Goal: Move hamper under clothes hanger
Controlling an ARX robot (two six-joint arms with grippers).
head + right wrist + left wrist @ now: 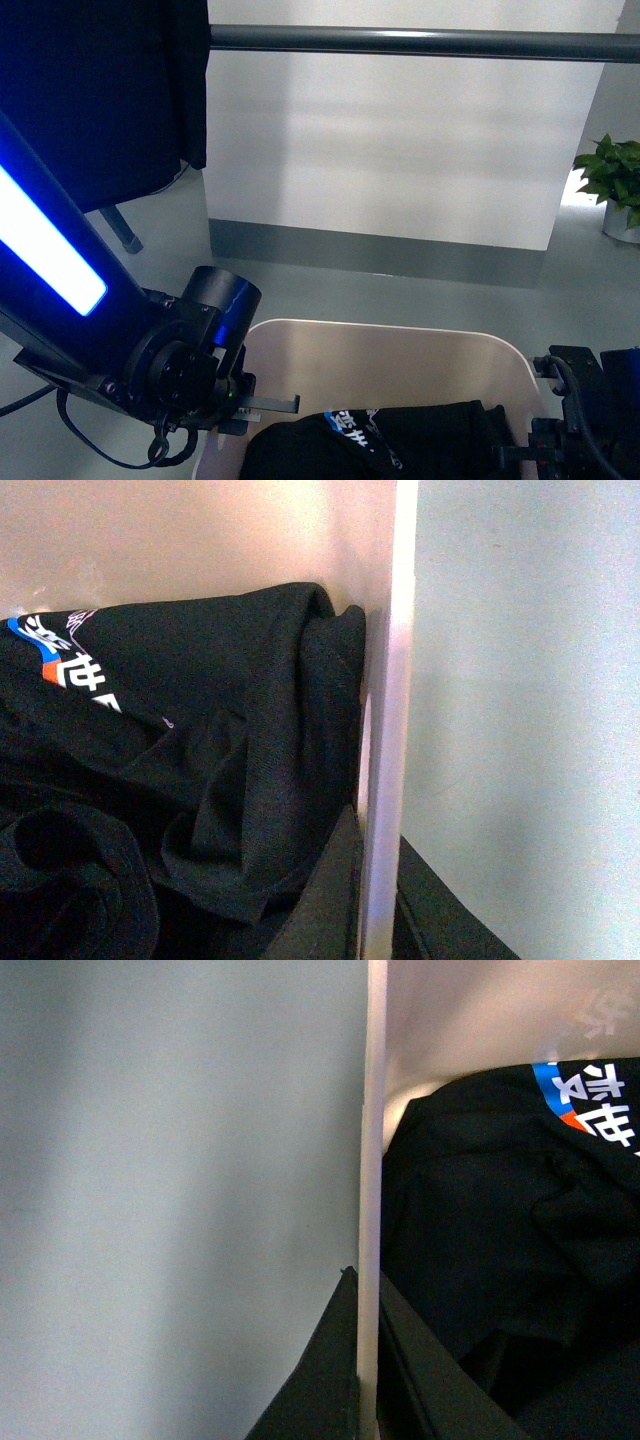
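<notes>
Garment rack (420,42) is seen only as a long dark grey round bar across the top of the front view, far from the robot, with a dark garment (110,90) hung at its left end. Near the robot, the beige plastic hamper (400,350) is set low on the grey floor and is judged to lie short of the bar, not yet beneath it. It is partly filled with black clothing (400,445) printed in blue and white. A potted plant (610,185) is placed far right.

The tub is judged stiff and fairly light, its soft load adding little weight. Its smooth plastic may slip, so the rolled rim on both sides is judged the best hold, taken evenly lest the tub twist.

The left gripper (265,405) is set at the left rim and the right gripper (520,455) at the right rim. Closure cannot be told from the front view. It is shown in the wrist views, where dark fingers (330,1400) are pressed on either side of the left rim, and fingers (335,910) likewise clamp the right rim. The bar is shown by the front view alone
</notes>
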